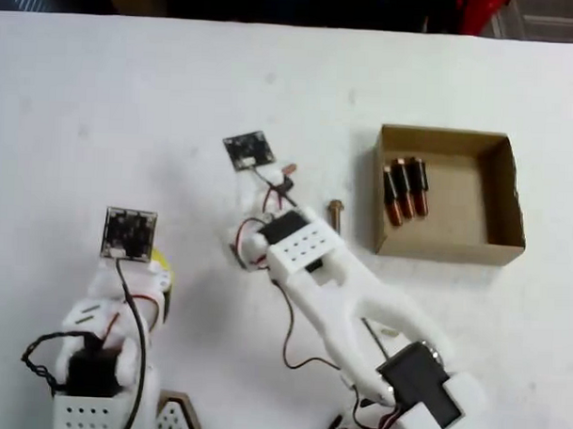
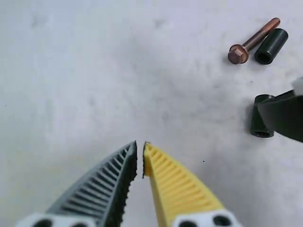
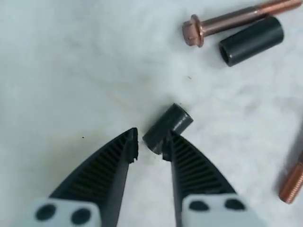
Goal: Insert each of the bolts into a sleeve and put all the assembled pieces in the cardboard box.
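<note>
The left arm (image 1: pixel 98 359) sits drawn back at the left. The left claw (image 2: pixel 140 145) has its grey and yellow jaws closed tip to tip. The right arm (image 1: pixel 349 301) extends diagonally toward centre. The right claw (image 3: pixel 151 138) has its black jaws parted.

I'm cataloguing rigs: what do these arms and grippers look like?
The left arm and right arm are white plastic with black motors, red-and-black cables. The left gripper has one grey and one yellow ridged finger; the right gripper has two black ones.

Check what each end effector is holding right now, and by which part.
Left end effector: nothing, shut. Right end effector is open around the open end of the short black cylindrical sleeve lying on the white table, apparently not clamped.
</note>
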